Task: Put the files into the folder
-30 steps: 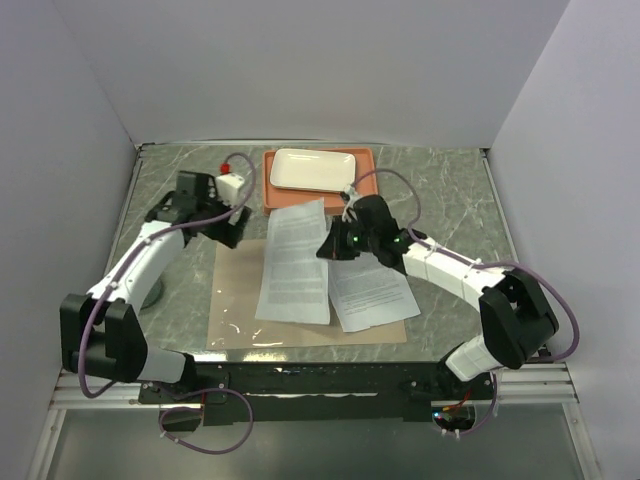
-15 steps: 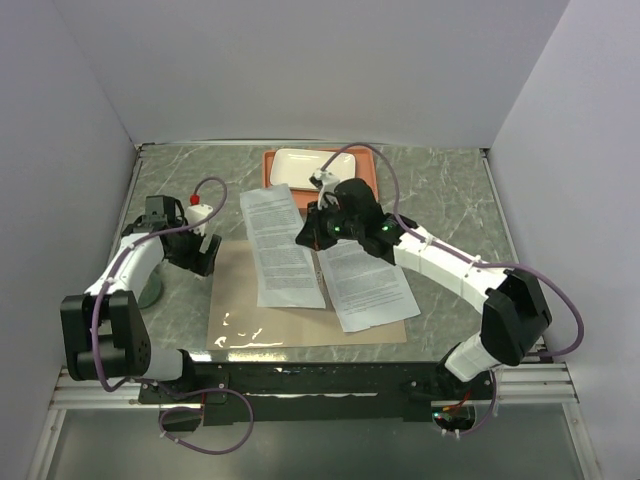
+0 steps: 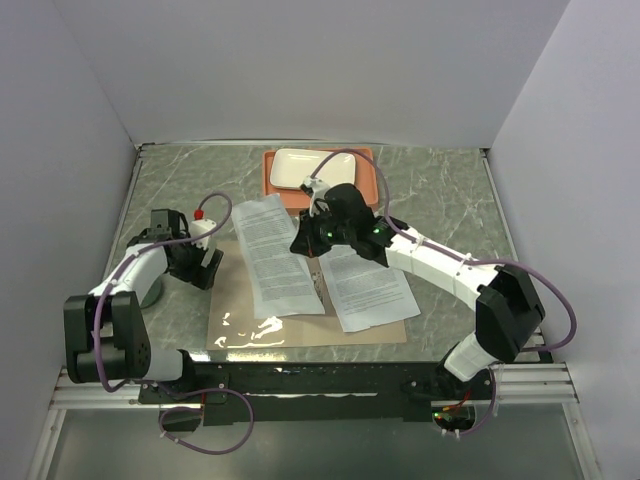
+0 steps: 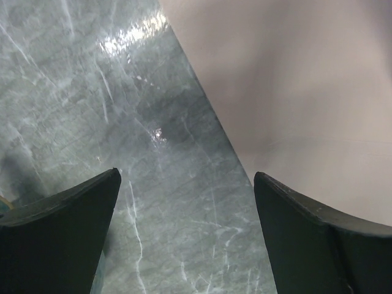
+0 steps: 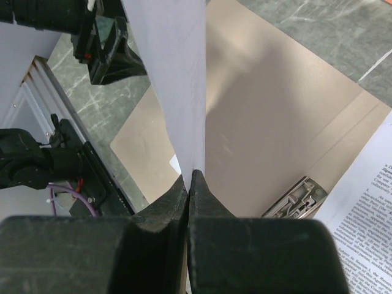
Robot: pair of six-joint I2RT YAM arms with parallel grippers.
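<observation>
The tan folder (image 3: 235,300) lies open on the marble table. One printed sheet (image 3: 275,258) hangs over the folder's left half, its right edge pinched partway along in my shut right gripper (image 3: 305,243). The right wrist view shows that sheet (image 5: 174,73) edge-on between the closed fingers (image 5: 190,174), above the folder (image 5: 263,122) and its metal clip (image 5: 300,196). The other sheet (image 3: 370,290) rests flat on the folder's right half. My left gripper (image 3: 200,262) stands open and empty beside the folder's left edge (image 4: 306,92), low over the table.
An orange tray (image 3: 368,170) holding a white plate (image 3: 300,168) sits at the back, just behind the right gripper. A glossy plastic pocket (image 3: 245,325) shines on the folder's near left. Walls close off the left, back and right sides.
The right gripper has carried its sheet leftward, from the folder's middle to over its left half. The left arm has pulled back to the left and lowered beside the folder.
</observation>
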